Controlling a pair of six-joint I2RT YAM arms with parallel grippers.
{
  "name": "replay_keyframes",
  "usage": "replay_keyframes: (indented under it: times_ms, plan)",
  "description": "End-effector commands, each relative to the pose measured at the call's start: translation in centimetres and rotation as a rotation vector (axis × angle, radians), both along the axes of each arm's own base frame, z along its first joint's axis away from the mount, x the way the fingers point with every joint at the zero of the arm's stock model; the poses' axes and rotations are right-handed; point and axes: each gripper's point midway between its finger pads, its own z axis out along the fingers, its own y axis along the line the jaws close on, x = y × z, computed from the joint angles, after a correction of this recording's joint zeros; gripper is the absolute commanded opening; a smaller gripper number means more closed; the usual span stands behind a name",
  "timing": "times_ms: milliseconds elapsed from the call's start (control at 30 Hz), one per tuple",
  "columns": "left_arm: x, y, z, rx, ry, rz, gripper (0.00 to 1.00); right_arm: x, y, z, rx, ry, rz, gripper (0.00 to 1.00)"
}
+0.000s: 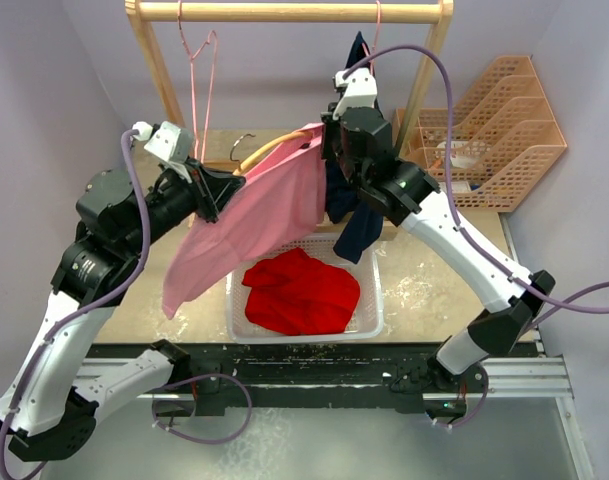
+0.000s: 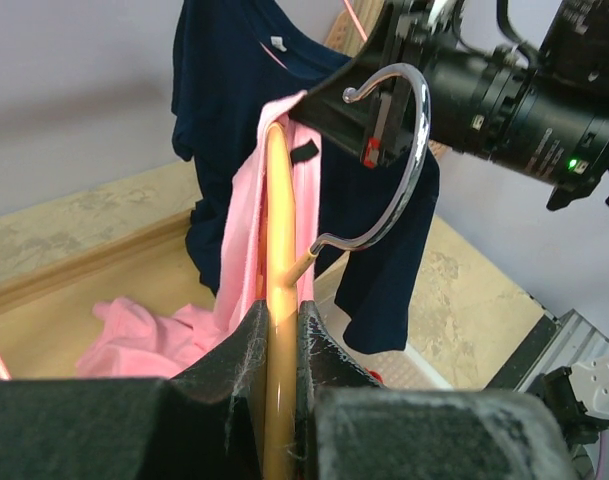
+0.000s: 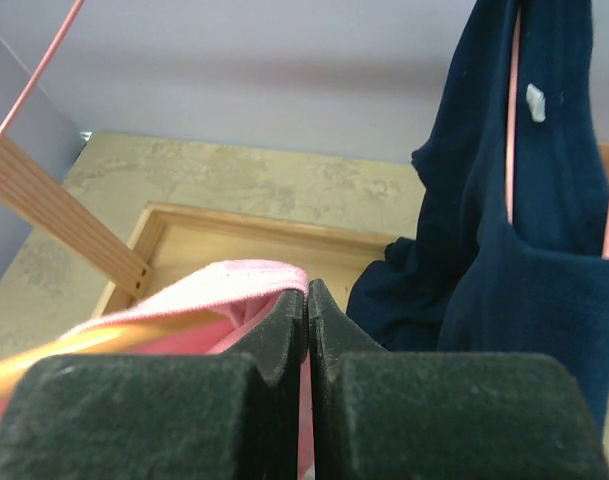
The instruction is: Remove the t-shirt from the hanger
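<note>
A pink t-shirt [image 1: 254,215] hangs on a tan wooden hanger [image 1: 270,147] held in the air over the basket. My left gripper [image 1: 208,190] is shut on the hanger's bar [image 2: 277,250], just below its metal hook [image 2: 404,150]. My right gripper [image 1: 327,140] is shut on the shirt's pink edge at the hanger's far end. In the right wrist view the jaws [image 3: 307,300] stand together with a pink hem [image 3: 234,280] pinched between them, and the wooden hanger [image 3: 74,348] shows under the cloth. Pink cloth [image 2: 239,240] drapes to the left of the bar.
A navy t-shirt [image 1: 349,215] hangs from the wooden rail [image 1: 284,12] right behind my right gripper. An empty pink wire hanger [image 1: 199,70] hangs at the rail's left. A white basket [image 1: 374,325] holds a red garment [image 1: 302,290]. Peach organizer trays [image 1: 494,140] stand at the right.
</note>
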Motion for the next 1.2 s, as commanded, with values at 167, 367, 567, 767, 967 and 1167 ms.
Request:
replay_keyframes:
  times_ms: [167, 367, 567, 767, 967, 1167]
  plan:
    - [-4.2, 2.2, 5.8, -0.083, -0.186, -0.015, 0.0, 1.7, -8.4, -2.5, -0.022, 0.03, -0.297, 0.0]
    - [-5.4, 0.7, 5.2, -0.06, -0.148, -0.126, 0.0, 3.3, -11.0, -0.5, -0.012, -0.008, -0.356, 0.0]
    - [-5.9, 0.3, 3.7, -0.04, -0.101, -0.16, 0.0, 5.1, -13.7, 2.8, -0.036, -0.054, -0.427, 0.0]
    - [-6.2, 1.5, 4.6, -0.057, -0.142, -0.107, 0.0, 5.2, -13.7, 0.0, -0.053, 0.005, -0.394, 0.0]
    - [-7.0, 0.9, 6.0, -0.077, -0.191, -0.163, 0.0, 5.1, -12.4, -4.7, -0.081, 0.102, -0.323, 0.0]
    - [-6.9, 1.4, 6.9, -0.108, -0.232, -0.133, 0.0, 4.9, -11.4, -7.2, -0.042, 0.137, -0.282, 0.0]
